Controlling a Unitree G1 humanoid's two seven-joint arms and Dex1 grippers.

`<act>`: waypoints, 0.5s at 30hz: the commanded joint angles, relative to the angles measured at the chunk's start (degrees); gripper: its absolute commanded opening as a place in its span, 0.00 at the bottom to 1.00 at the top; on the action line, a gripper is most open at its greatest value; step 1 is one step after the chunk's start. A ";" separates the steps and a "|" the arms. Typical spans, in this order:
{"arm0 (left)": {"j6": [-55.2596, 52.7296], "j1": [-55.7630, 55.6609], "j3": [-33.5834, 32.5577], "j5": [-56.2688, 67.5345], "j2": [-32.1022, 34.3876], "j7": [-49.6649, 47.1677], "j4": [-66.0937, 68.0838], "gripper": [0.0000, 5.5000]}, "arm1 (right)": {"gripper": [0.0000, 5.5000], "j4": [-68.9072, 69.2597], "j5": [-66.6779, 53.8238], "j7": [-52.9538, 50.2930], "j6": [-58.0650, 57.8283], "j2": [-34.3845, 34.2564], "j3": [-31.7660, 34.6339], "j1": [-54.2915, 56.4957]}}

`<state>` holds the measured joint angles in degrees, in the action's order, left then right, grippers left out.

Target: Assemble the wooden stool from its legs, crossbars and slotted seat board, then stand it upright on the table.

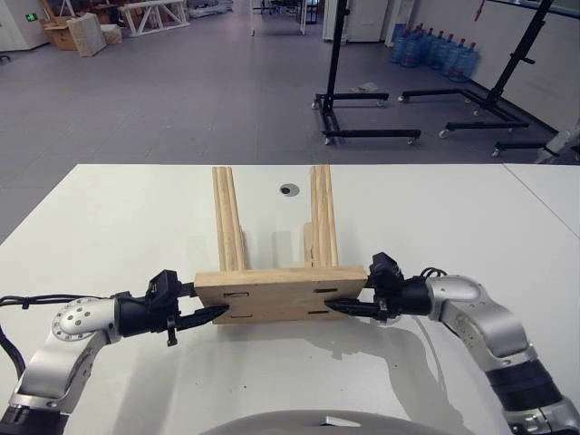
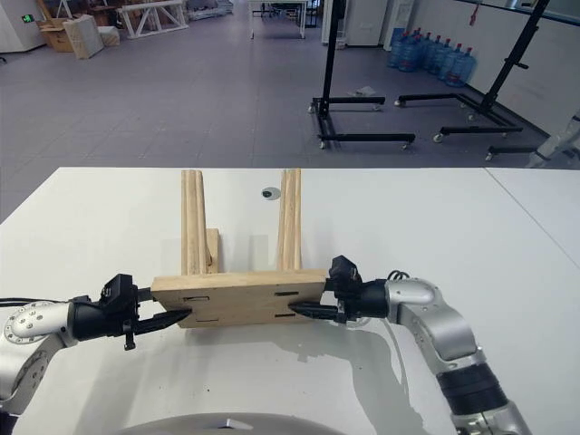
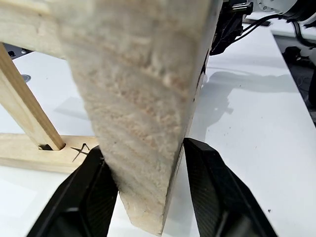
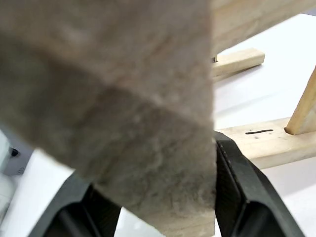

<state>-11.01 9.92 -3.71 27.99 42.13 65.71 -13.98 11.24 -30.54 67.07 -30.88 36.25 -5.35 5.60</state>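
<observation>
The wooden stool lies on its side on the white table [image 1: 109, 217], its slotted seat board [image 1: 276, 292] standing on edge toward me and its legs [image 1: 228, 217] running away over the tabletop. My left gripper [image 1: 210, 314] is shut on the board's left end. My right gripper [image 1: 340, 306] is shut on the board's right end. In the left wrist view the black fingers [image 3: 91, 197] clamp both faces of the seat board [image 3: 143, 98], with a crossbar [image 3: 34, 150] and leg beside it. The right wrist view has the fingers [image 4: 247, 192] pinching the seat board [image 4: 138, 113], a crossbar [image 4: 266, 140] behind.
A small round grommet hole [image 1: 289, 189] sits in the table between the legs. Past the table's far edge are black wheeled racks [image 1: 372, 100] on an open floor, and water jugs [image 1: 435, 45] at the back right.
</observation>
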 commanded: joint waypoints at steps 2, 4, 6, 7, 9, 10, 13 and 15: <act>-14.27 -3.42 0.22 7.07 2.22 -2.60 -5.01 0.35 | 0.38 2.05 -15.01 0.91 -16.90 0.89 4.62 9.59; -21.97 -6.07 -0.45 12.46 2.77 -4.63 -7.43 0.35 | 0.38 -0.11 -20.24 1.16 -25.46 0.89 5.89 14.83; -29.20 -9.92 -1.55 17.99 2.58 -7.89 -8.94 0.35 | 0.38 -3.61 -23.89 0.10 -33.28 -0.02 7.03 19.95; -32.65 -12.00 -2.27 21.00 2.30 -9.75 -9.38 0.35 | 0.37 -5.49 -24.87 -0.73 -36.67 -0.76 7.42 22.09; -39.23 -17.89 -4.07 26.80 0.97 -15.32 -8.81 0.35 | 0.37 -9.27 -26.23 -3.34 -43.28 -3.23 8.48 25.99; -42.09 -20.60 -4.95 29.21 0.29 -18.16 -8.07 0.35 | 0.37 -10.78 -26.92 -4.70 -46.09 -4.48 9.33 27.43; -49.54 -26.49 -6.94 35.03 -1.79 -25.96 -4.62 0.35 | 0.37 -16.39 -27.93 -10.20 -53.12 -8.84 13.98 31.15; -53.89 -29.94 -8.18 37.80 -3.89 -31.60 0.05 0.35 | 0.37 -20.08 -27.58 -14.70 -56.61 -12.33 17.74 33.52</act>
<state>-59.17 -14.93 -14.70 65.14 41.89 43.60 -15.56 -6.43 -54.52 57.62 -80.80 33.28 12.52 34.89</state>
